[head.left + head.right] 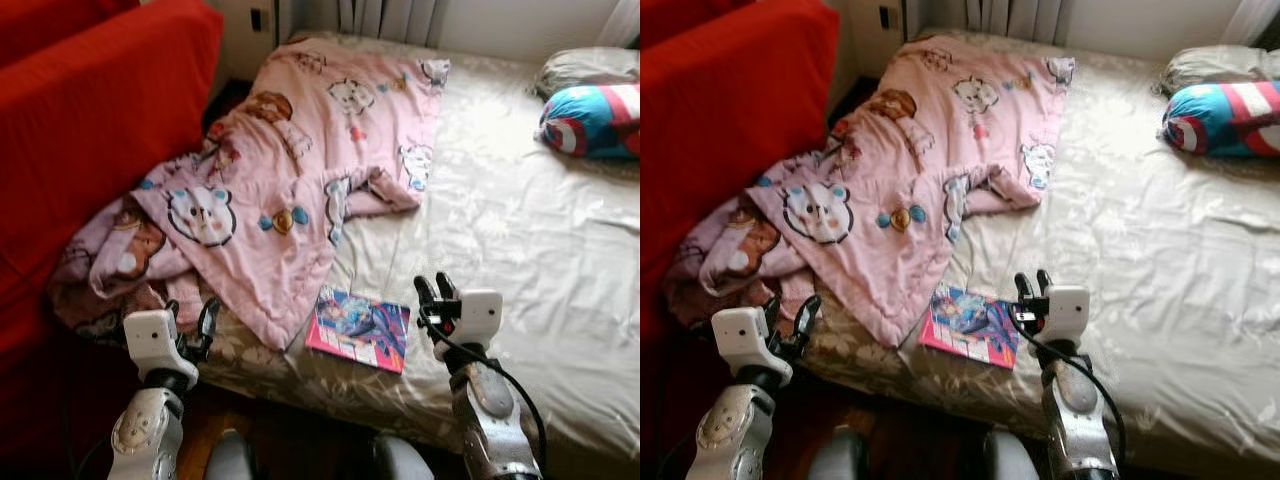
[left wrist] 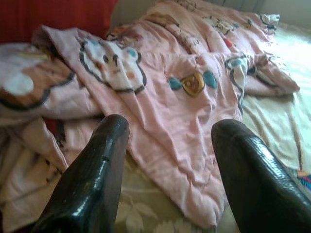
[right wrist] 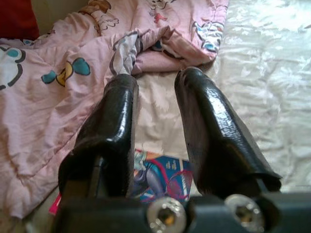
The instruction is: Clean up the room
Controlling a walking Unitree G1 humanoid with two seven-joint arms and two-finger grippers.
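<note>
A pink cartoon-print blanket (image 1: 290, 170) lies crumpled over the left part of the bed, spilling off its left corner. A pink and blue magazine (image 1: 358, 328) lies flat near the bed's front edge, just right of the blanket's lower tip. My left gripper (image 1: 190, 315) is open at the bed's front left corner, right by the blanket's hanging edge, with nothing between its fingers. In the left wrist view the blanket (image 2: 170, 58) lies ahead of the fingers (image 2: 97, 170). My right gripper (image 1: 435, 290) hovers just right of the magazine (image 3: 160, 177), slightly open and holding nothing.
A red sofa (image 1: 90, 130) stands close along the bed's left side. The cream sheet (image 1: 520, 230) covers the bed's right half. A red, white and blue pillow (image 1: 592, 120) and a grey pillow (image 1: 585, 68) lie at the far right. Dark wooden floor (image 1: 290, 430) lies below me.
</note>
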